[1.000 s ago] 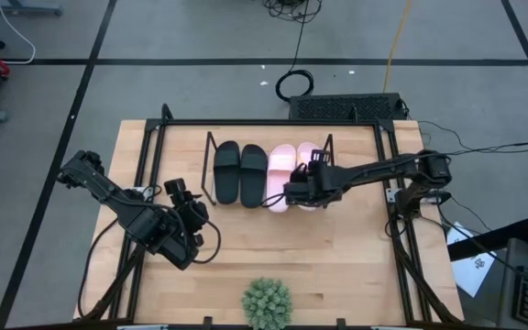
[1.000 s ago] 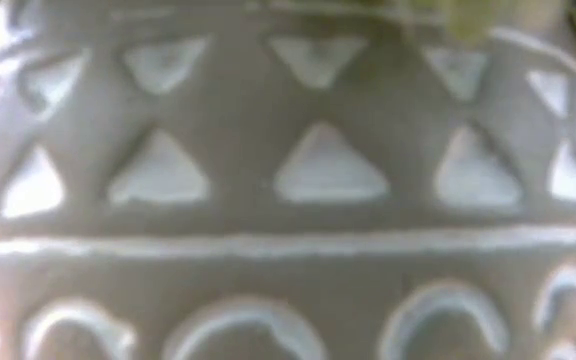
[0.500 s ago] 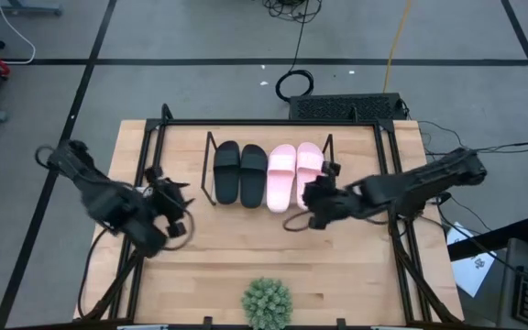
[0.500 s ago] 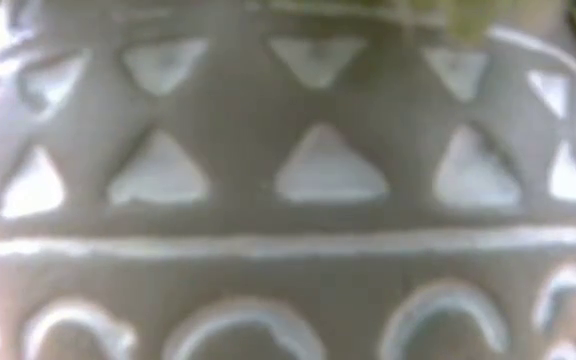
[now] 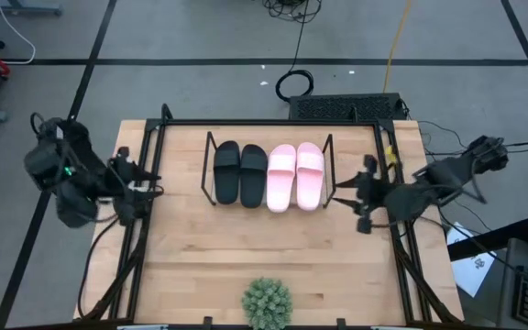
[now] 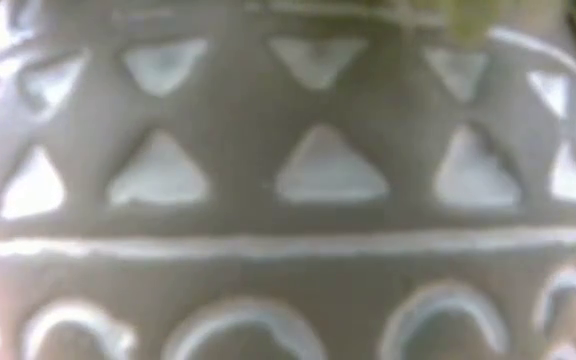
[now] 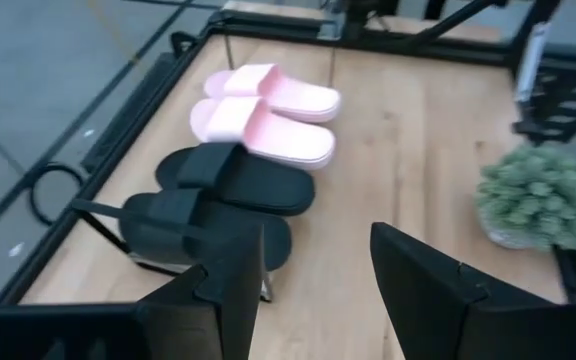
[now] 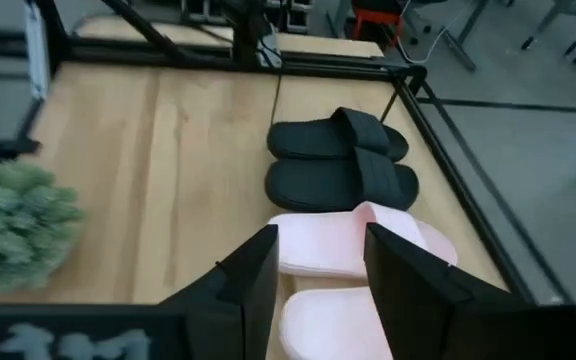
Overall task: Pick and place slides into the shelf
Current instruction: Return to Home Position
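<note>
High view: the shelf (image 5: 209, 165) stands at the far middle of the worktop (image 5: 273, 247) and carries all four slides side by side, toes pointing the same way. The black pair (image 5: 228, 172) fills the shelf's left half and the pink pair (image 5: 283, 176) its right half, the inner black and inner pink slide just beside each other. The left end effector (image 5: 147, 181) hangs over the worktop's left rail, well apart from the shelf. The right end effector (image 5: 354, 197) hangs near the right rail, near the shelf's right end and clear of it. A plant (image 5: 267, 301) sits at the near edge, in the middle.

Low view: a patterned pot (image 6: 288, 180) with triangles and arcs fills the frame and hides everything else.

Left wrist view: the left end effector's fingers (image 7: 230, 290) stand moderately wide apart and hold nothing. Past them lie the black pair, then the pink pair, with the plant off to one side.

Right wrist view: the right end effector's fingers (image 8: 400, 275) stand a little narrower, parted and empty. The pink pair lies nearest, the black pair beyond.
</note>
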Robot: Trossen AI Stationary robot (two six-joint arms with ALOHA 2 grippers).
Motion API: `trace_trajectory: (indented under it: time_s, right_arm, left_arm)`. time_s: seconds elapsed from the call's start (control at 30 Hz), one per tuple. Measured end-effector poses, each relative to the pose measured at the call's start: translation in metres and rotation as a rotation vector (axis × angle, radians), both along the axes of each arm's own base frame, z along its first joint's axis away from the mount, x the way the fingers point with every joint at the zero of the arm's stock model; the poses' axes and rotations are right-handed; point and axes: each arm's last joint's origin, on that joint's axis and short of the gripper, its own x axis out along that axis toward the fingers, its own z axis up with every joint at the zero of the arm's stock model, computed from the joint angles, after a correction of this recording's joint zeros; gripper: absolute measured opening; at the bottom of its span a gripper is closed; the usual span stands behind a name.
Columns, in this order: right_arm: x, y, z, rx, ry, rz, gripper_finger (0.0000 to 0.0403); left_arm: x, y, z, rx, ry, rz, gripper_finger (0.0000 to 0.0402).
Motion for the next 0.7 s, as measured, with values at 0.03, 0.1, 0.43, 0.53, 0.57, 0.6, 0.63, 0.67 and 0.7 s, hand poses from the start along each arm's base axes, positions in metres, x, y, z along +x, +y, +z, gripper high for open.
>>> trace_trajectory:
  time_s: [0.03,0.1,0.43,0.53,0.57,0.6,0.63,0.67,0.7]
  right_arm:
    - [-0.006,-0.002,0.002,0.023,-0.013,-0.003,0.014]
    - [-0.016,-0.005,0.006,0.063,-0.028,-0.012,0.0137]
    - [-0.047,-0.017,0.008,0.075,-0.002,0.0,0.0132]
    - [-0.057,-0.025,0.009,0.074,-0.01,-0.057,0.0132]
    - [-0.062,-0.029,0.009,0.077,-0.018,-0.077,0.0132]
    - [-0.067,-0.032,0.01,0.082,-0.028,-0.097,0.0132]
    - [-0.072,-0.036,0.01,0.093,-0.034,-0.109,0.0132]
    - [-0.078,-0.04,0.011,0.109,-0.044,-0.115,0.0132]
    - [-0.083,-0.043,0.01,0.123,-0.059,-0.118,0.0132]
  left_arm:
    - [-0.004,0.003,0.001,-0.006,-0.008,-0.015,0.0189]
    - [-0.01,0.009,0.003,-0.019,-0.019,-0.048,0.0189]
    - [-0.04,0.052,-0.015,-0.151,-0.09,-0.05,0.0189]
    - [-0.05,0.068,-0.039,-0.203,-0.094,-0.023,0.0189]
    - [-0.054,0.074,-0.047,-0.222,-0.098,-0.018,0.0189]
    - [-0.058,0.08,-0.054,-0.238,-0.105,-0.013,0.0189]
    - [-0.061,0.086,-0.06,-0.25,-0.119,-0.005,0.0189]
    - [-0.066,0.092,-0.066,-0.262,-0.136,0.005,0.0189]
    - [-0.07,0.099,-0.071,-0.268,-0.15,0.013,0.0189]
